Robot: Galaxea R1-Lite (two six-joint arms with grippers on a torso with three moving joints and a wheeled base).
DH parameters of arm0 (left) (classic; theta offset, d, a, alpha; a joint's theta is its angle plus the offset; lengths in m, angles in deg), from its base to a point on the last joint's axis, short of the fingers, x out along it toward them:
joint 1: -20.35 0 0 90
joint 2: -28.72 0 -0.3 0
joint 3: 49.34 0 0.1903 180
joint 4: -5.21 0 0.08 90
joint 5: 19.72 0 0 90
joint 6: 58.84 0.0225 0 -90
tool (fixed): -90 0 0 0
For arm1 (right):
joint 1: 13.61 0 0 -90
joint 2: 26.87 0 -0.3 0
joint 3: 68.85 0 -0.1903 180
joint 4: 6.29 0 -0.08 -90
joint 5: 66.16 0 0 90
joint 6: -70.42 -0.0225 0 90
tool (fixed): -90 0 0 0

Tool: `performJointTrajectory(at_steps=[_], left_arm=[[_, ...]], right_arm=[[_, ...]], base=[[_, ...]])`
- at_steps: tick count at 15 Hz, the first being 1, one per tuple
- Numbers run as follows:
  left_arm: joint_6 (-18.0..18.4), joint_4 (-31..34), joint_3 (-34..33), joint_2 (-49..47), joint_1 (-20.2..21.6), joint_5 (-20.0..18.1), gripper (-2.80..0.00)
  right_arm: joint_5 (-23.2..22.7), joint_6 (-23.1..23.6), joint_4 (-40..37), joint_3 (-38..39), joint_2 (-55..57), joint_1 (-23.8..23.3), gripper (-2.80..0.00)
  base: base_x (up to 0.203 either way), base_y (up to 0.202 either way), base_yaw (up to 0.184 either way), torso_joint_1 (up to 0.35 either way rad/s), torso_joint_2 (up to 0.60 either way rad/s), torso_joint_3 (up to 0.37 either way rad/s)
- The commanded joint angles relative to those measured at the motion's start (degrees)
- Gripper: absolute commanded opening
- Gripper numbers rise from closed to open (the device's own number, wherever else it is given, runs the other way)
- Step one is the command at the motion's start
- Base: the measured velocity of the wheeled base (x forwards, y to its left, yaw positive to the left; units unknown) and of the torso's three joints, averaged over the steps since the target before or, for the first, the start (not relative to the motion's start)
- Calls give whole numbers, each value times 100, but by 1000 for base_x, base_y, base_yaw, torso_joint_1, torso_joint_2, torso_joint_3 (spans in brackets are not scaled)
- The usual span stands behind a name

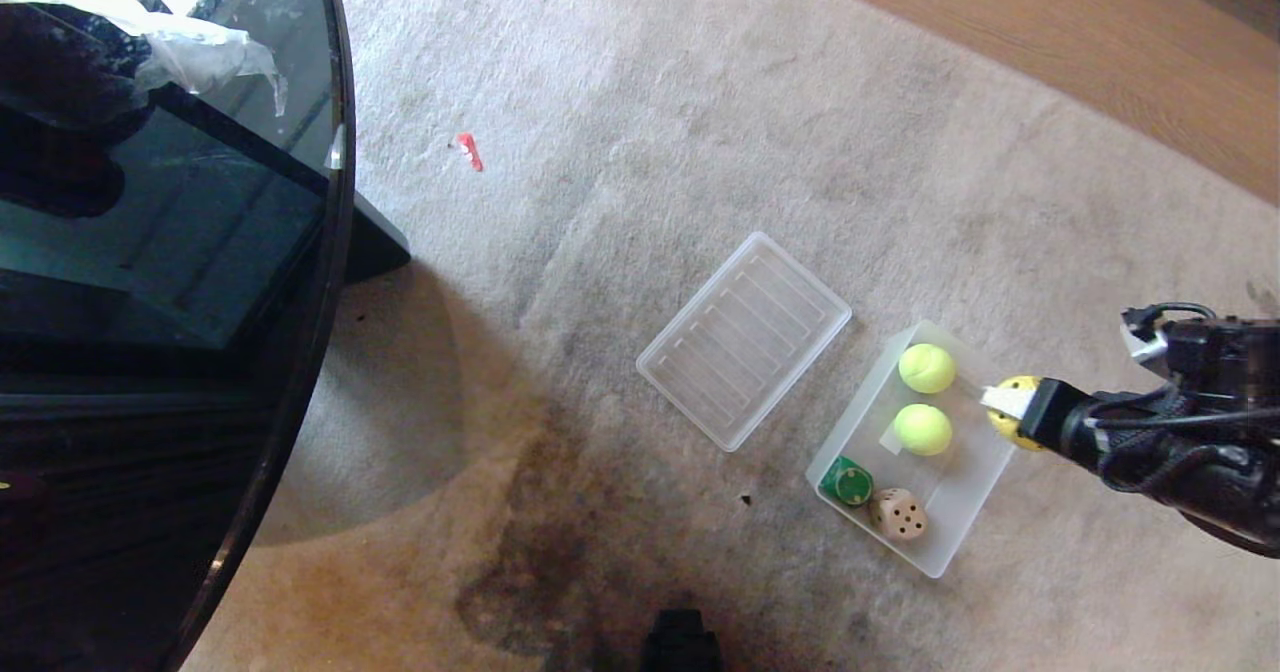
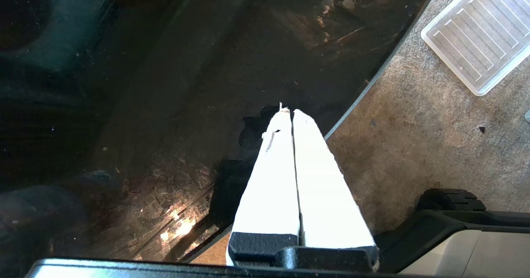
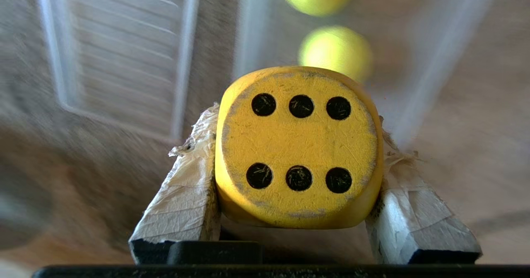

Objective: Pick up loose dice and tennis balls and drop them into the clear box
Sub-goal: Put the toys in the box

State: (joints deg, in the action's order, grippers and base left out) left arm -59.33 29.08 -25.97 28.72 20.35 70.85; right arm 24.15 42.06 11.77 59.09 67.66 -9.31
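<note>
My right gripper (image 1: 1008, 410) is shut on the yellow die (image 3: 298, 145), its six-pip face toward the wrist camera, held between the two white-wrapped fingers (image 3: 186, 195). In the head view the die (image 1: 1005, 422) hangs at the right rim of the clear box (image 1: 950, 542) on the carpet. Inside the box lie two tennis balls (image 1: 927, 368) (image 1: 922, 429), a dark green die (image 1: 848, 481) and a tan die (image 1: 899, 514). My left gripper (image 2: 288, 111) is shut and empty, parked over the dark glass table's edge.
The flat ribbed lid (image 1: 744, 337) lies on the carpet left of the box. A round dark glass table (image 1: 170, 252) fills the left side. A small red scrap (image 1: 469, 151) lies on the carpet. Wood floor (image 1: 1100, 42) borders the carpet at far right.
</note>
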Motion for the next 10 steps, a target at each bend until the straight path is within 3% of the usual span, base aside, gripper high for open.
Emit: performJointTrajectory(at_steps=[1, 4, 10], left_arm=[[-4, 2, 0, 0, 0, 4, -280], [-4, 2, 0, 0, 0, 4, -280], [-4, 2, 0, 0, 0, 4, -280]], right_arm=[[-8, -174, 712, -259, 1071, 273, -280], [15, -255, 1343, -337, 1865, 627, -280], [15, -274, 1404, -495, 2402, 737, -280]], base=[[0, 0, 0, 0, 0, 0], [0, 0, 0, 0, 0, 0], [0, 0, 0, 0, 0, 0]])
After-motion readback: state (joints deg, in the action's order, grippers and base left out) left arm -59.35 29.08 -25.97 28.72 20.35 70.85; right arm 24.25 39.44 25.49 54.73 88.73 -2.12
